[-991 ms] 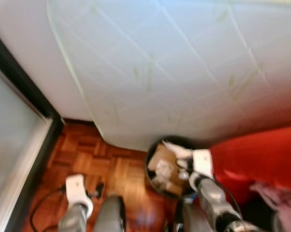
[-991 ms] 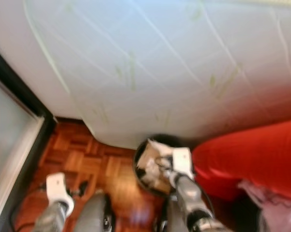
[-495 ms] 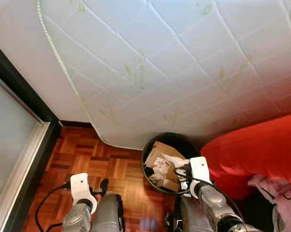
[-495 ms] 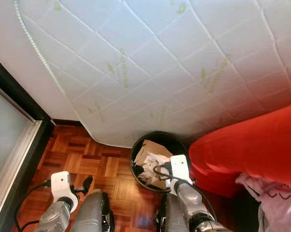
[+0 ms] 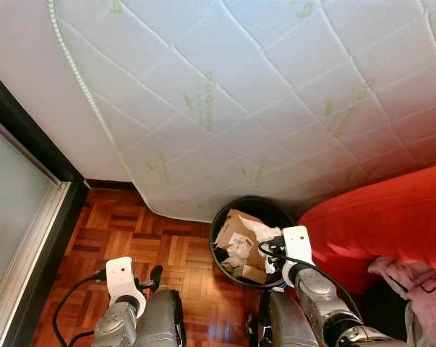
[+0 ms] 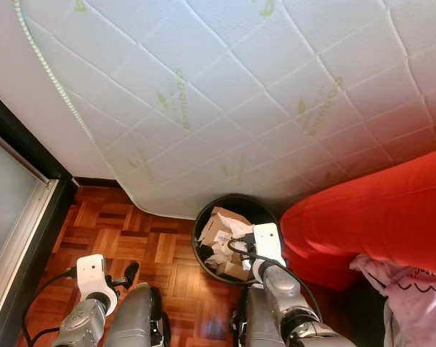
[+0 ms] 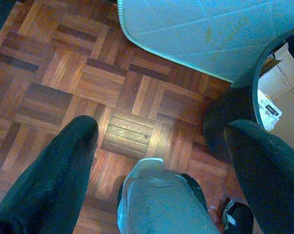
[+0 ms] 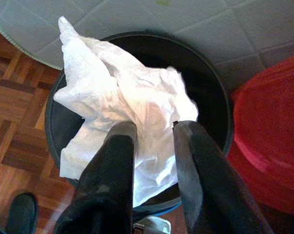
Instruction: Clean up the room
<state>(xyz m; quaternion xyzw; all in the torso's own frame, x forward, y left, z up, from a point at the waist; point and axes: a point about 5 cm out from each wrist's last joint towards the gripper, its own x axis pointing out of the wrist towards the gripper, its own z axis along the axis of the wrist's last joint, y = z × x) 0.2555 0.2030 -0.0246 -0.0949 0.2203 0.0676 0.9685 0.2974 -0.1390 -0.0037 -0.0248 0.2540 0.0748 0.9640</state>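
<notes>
- Holding a crumpled white paper sheet (image 8: 122, 117), the right gripper (image 8: 154, 134) has its jaws pinched shut on the sheet's lower part, and most of the paper bunches out beyond the fingertips (image 8: 123, 131).
- Directly beyond and beneath those jaws sits the black round bin (image 8: 220, 117); the paper hangs over its opening, covering much of the inside as the right wrist view shows it.
- From the head views, the right gripper (image 5: 272, 249) is at the bin's near rim (image 5: 236, 278), with the white paper (image 5: 263, 233) poking up just ahead of it over the bin's contents.
- Inside the bin, ahead of the right jaws, lie a brown cardboard box (image 5: 236, 225) and some smaller crumpled paper scraps (image 5: 239, 249).
- Past the bin, farther from the jaws, a white quilted mattress (image 6: 225, 94) with green leaf marks leans or lies with its rounded corner off to the left of the bin, over the parquet.
- On the outer side of the right jaws, a red cushion or sofa (image 6: 377, 217) presses close to the bin, with pinkish cloth (image 6: 413, 289) lying against it.
- The left gripper (image 7: 161, 141) hangs low over the wooden parquet floor (image 7: 64, 73), its jaws spread wide apart and holding nothing.
- Between those open jaws the left wrist view shows parquet and the robot's own grey leg (image 7: 159, 204); beside one finger (image 7: 264, 170) stands the bin's dark wall (image 7: 234, 107).
- A dark-framed glass door (image 5: 19, 210) stands off to the left gripper's outer side.
</notes>
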